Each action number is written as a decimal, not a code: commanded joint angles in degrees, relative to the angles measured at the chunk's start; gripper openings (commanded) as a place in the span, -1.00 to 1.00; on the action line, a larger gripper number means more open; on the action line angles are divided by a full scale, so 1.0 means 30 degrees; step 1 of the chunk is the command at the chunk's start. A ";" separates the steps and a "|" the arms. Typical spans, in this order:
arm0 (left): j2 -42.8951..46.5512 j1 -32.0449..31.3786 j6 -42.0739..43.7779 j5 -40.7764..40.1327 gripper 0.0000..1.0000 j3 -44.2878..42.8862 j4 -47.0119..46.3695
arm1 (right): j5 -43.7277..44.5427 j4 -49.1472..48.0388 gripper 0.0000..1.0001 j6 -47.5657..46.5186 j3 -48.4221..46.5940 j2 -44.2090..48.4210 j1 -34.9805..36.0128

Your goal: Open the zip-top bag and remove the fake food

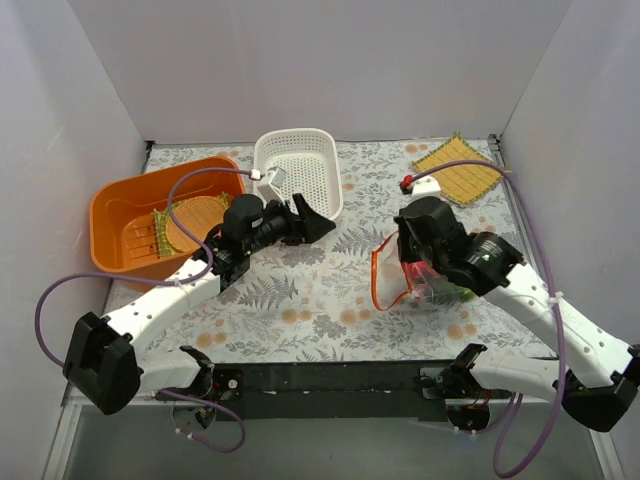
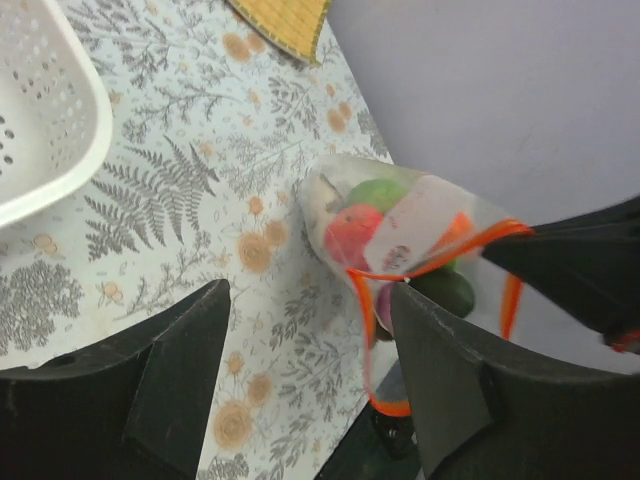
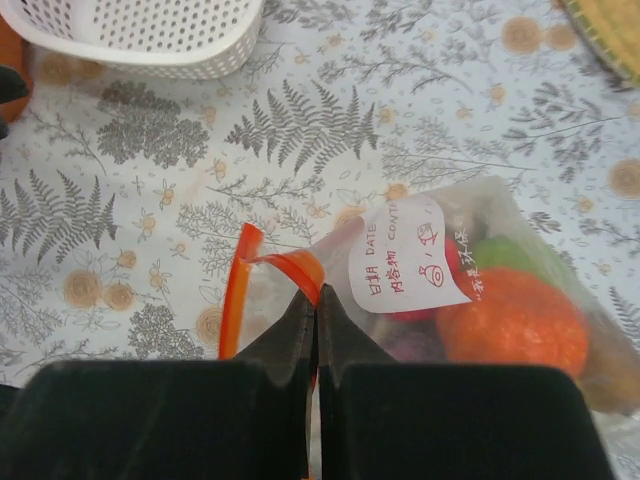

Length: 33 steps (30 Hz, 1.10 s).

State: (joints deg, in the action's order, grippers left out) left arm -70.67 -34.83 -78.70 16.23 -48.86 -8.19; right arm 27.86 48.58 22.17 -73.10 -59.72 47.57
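white basket (image 1: 300,165), orange tub (image 1: 122,205), woven mat (image 1: 458,168)

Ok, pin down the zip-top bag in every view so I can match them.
Top external: zip-top bag right of centre, held up by the right gripper.
Left wrist: right of centre, near the wall.
Right wrist: lower right, label facing up.
Shared landmark: white basket, top left in the left wrist view and right wrist view.

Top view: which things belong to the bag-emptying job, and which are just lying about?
Job: zip-top bag; fake food inside it; right gripper, shut on the bag's zipper edge.
Lying about: white basket; orange tub; square yellow mat.
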 commanded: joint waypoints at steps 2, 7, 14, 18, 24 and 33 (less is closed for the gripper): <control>0.1380 -0.1717 0.0510 -0.0226 0.26 -0.0356 0.4105 | -0.2194 -0.4118 -0.97 0.1396 0.3883 -0.0745 0.0051; 0.0943 -0.4587 -0.0777 -0.1158 0.11 0.1021 0.3812 | -0.2869 -0.5819 -0.97 0.2567 0.6344 -0.1390 0.0402; -0.0754 -0.6262 -0.1661 -0.4178 -0.06 0.2283 0.2847 | -0.3310 -0.6438 -0.97 0.3212 0.6789 -0.1508 0.1251; -0.2717 -0.6291 -0.1074 -0.3536 -0.20 0.1845 0.1354 | -0.3105 -0.6290 -0.97 0.3770 0.7344 -0.1011 0.1779; -0.5117 -0.6291 -0.1014 -0.2860 -0.14 0.1640 -0.1048 | -0.2198 -0.5646 -0.97 0.4239 0.7843 -0.0484 0.1955; -0.7787 -0.6876 -0.2711 -0.5172 0.26 0.0818 -0.3885 | -0.1727 -0.4944 -0.97 0.4826 0.8488 0.0307 0.2101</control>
State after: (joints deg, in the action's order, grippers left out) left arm -92.73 -54.59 -83.74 5.26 -44.51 -12.80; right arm 20.67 32.60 35.03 -48.07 -60.36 53.39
